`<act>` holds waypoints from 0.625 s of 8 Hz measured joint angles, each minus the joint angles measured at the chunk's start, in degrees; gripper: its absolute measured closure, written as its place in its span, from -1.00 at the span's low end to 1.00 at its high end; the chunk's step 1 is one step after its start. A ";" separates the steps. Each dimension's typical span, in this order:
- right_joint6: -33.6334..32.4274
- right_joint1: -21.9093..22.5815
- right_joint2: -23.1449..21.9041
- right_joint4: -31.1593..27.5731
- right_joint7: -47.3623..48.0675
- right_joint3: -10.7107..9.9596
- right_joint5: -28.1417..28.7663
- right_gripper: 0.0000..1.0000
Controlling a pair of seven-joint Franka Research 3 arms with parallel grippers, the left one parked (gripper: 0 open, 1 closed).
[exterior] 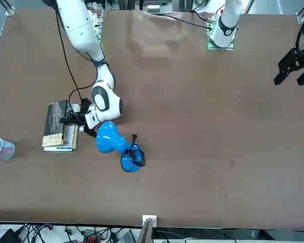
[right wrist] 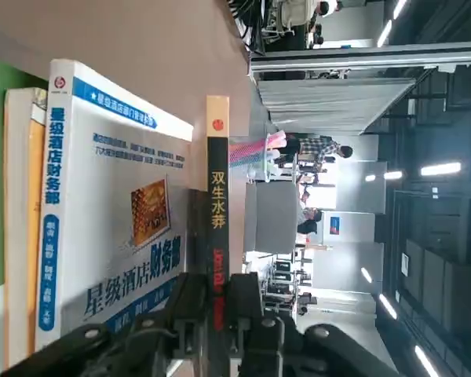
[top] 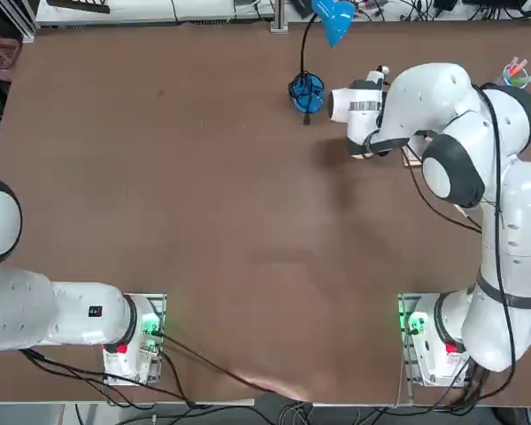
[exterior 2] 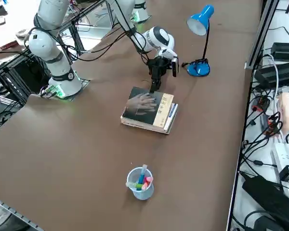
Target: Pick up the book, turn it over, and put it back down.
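Note:
The book (exterior 2: 143, 106) is thin and dark, with a pale hand picture facing up and a tan band at one end. It tops a small stack near the table's right side (exterior: 55, 119). My right gripper (exterior 2: 153, 85) reaches sideways to the book's spine and is shut on its edge. In the wrist view both fingers (right wrist: 190, 308) clamp the black edge of the book (right wrist: 217, 228), and that edge stands slightly off the white cover beneath. From overhead the arm hides the book.
Under it lie a white book with blue lettering (right wrist: 114, 212) and a larger beige book (exterior 2: 135, 122). A blue desk lamp (exterior 2: 201, 24) stands just beyond the gripper (exterior: 111, 139). A cup of pens (exterior 2: 140, 183) sits near the table's edge.

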 joint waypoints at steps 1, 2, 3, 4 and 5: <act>0.00 0.03 0.00 0.00 0.00 0.00 0.00 0.78; 0.00 0.03 0.00 0.00 0.01 0.01 0.00 0.78; 0.01 0.05 0.01 0.00 0.01 0.01 0.00 0.77; 0.01 0.07 0.01 0.03 0.04 0.01 0.00 0.74; 0.02 0.10 0.02 0.14 0.04 0.01 0.00 0.55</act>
